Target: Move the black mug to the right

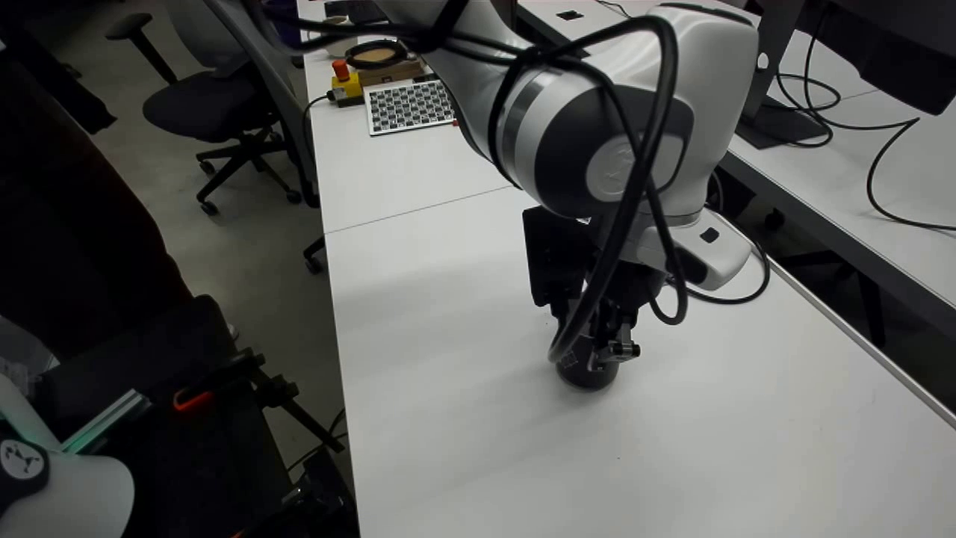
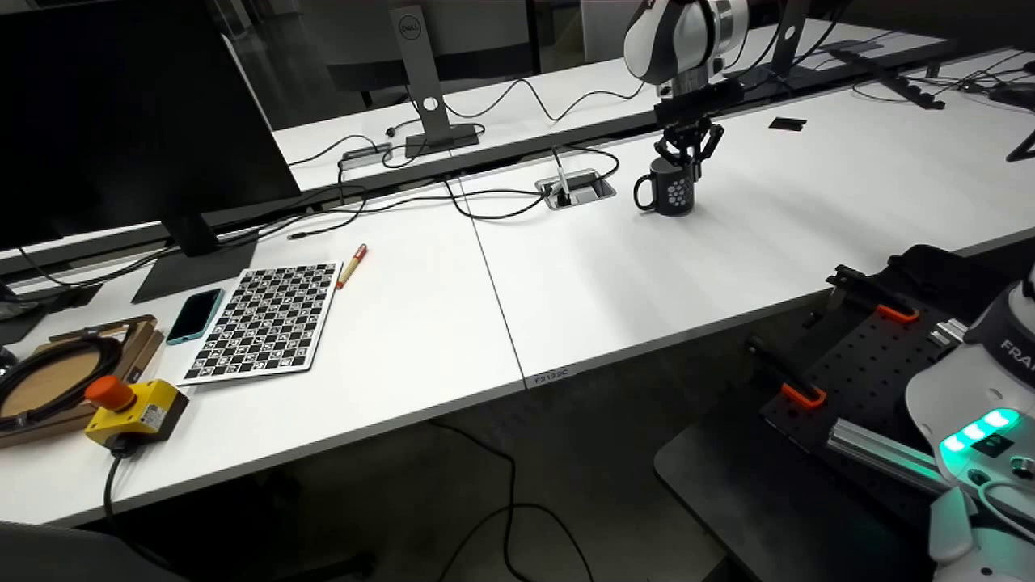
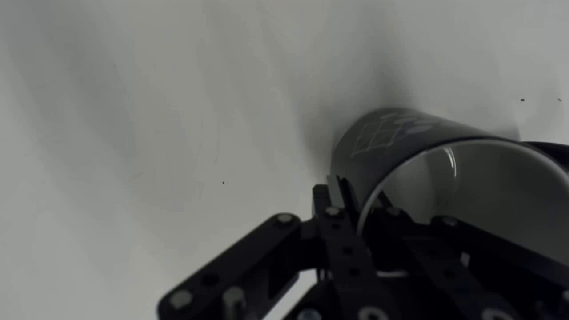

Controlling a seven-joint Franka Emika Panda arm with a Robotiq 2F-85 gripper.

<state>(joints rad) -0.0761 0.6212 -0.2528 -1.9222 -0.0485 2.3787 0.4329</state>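
White table point(image 2: 614, 275); gripper point(image 3: 359, 200) pinching the wall of the black mug point(image 2: 671, 196) upon it.
One finger point(image 3: 393, 231) is dim inside; the wrist view crops the handle point(image 3: 553, 152), cable point(image 1: 635, 187) and gripper partly mask the mug in an exterior view.

In an exterior view a ringed badge point(image 2: 411, 27) reading "DELL" tops a monitor stand point(image 2: 422, 69) beyond the far edge of the worktop point(image 2: 404, 323); on the worktop's near edge, just beside the seam point(image 2: 496, 291), an edge label point(image 2: 552, 377) reads roughly "F2122C", its first character uncertain; past that edge a white robot body point(image 2: 966, 384) bears "FRA", the rest cut off; by the same edge, the yellow box point(image 2: 133, 408) carries a pale label point(image 2: 154, 415) too small to read.
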